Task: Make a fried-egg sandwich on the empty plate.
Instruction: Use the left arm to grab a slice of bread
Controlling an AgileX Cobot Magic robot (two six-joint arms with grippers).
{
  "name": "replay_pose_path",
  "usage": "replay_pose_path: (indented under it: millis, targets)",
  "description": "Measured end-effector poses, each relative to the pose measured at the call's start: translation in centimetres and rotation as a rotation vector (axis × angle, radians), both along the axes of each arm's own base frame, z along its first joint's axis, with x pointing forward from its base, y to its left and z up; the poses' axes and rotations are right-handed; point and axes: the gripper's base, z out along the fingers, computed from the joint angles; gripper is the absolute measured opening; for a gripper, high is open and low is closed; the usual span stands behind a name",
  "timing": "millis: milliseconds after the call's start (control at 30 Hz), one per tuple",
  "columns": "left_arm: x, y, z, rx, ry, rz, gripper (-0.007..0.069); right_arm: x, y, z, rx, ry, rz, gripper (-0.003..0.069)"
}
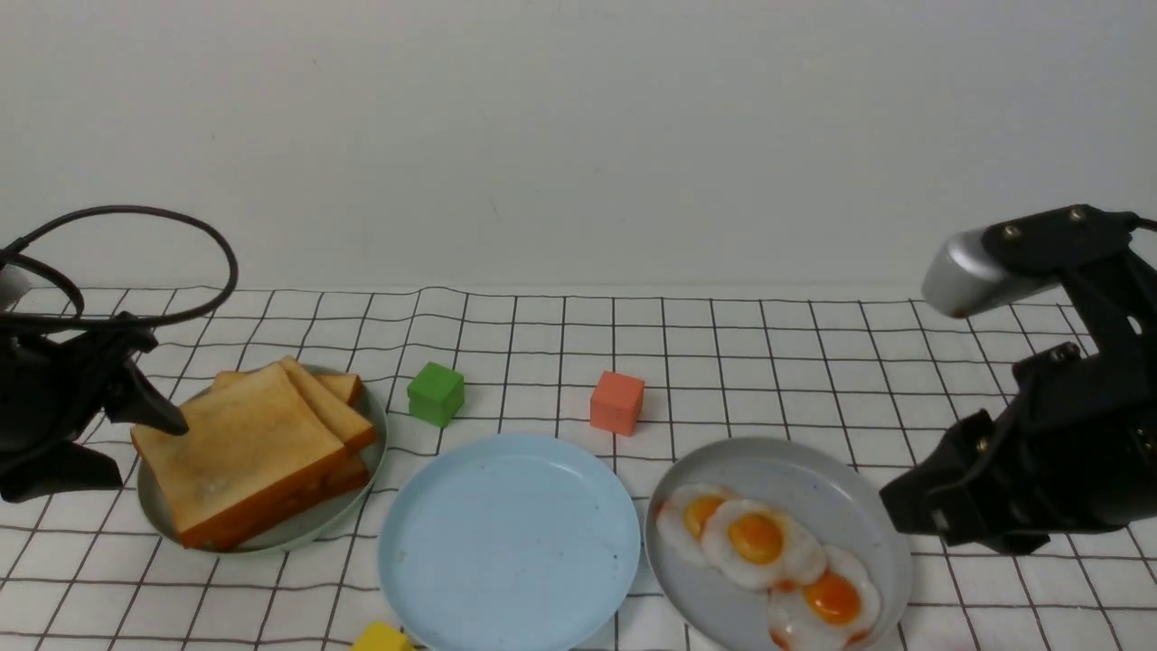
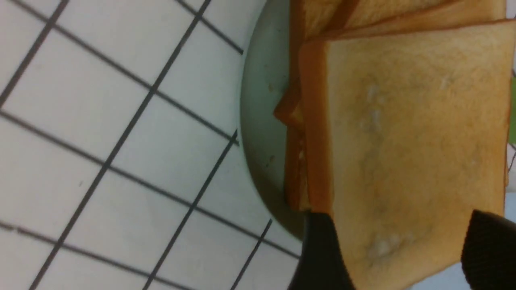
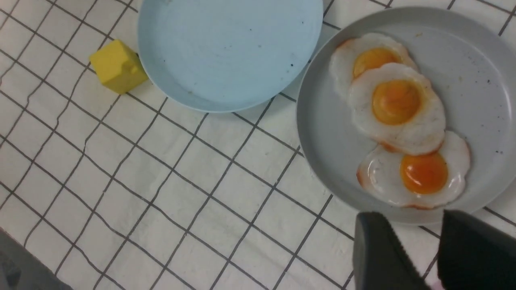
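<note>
Front view: light blue plate (image 1: pixel 511 542) bare, sandwich unstarted; left gripper (image 1: pixel 149 450) gaping near the top toast slice (image 1: pixel 244 452), right gripper (image 3: pixel 427 225) ajar, empty.

We find the left gripper (image 1: pixel 149 452) low at 9 o'clock, jaws spread wide, fingers (image 2: pixel 322 253) pointing toward 3 o'clock. The right gripper (image 1: pixel 913 520) sits at 4 o'clock, jaws narrowly parted, pointing toward 8 o'clock.

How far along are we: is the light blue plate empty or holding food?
Empty: the light blue plate shows only bare surface; the toast and eggs lie elsewhere.
</note>
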Motion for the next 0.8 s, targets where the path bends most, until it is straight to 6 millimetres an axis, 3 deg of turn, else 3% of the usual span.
replay_pose_path:
  millis: [400, 800]
  targets:
    - [1.3, 0.5, -2.1, -0.001, -0.002, 0.024, 0.0481, -0.3, 0.0, -0.2, -0.013, 0.033, 0.013, 0.0251]
    - [2.3, 0.8, -4.0, -0.006, 0.005, 0.044, 0.0360, -0.3, -0.1, -0.2, -0.023, 0.033, 0.019, 0.0251]
